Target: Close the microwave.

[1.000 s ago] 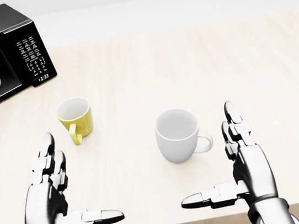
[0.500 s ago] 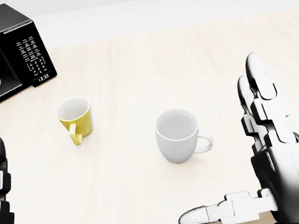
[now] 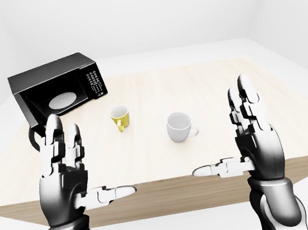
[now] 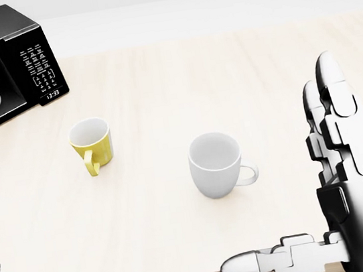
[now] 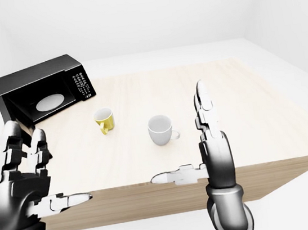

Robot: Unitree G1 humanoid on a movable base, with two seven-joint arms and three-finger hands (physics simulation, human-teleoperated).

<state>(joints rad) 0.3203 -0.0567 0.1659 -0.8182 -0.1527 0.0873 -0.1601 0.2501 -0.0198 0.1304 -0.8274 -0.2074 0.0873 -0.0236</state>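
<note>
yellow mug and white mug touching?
Apart. The head view shows the yellow mug at left and the white mug to its right, with a clear stretch of bare table between them.

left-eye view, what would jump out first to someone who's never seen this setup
The two raised robot hands, left hand and right hand, fill the lower part of the view, fingers spread and holding nothing. Beyond them, at upper left on the wooden table, sits a black microwave with its white turntable visible inside. A yellow mug and a white mug stand mid-table.
</note>
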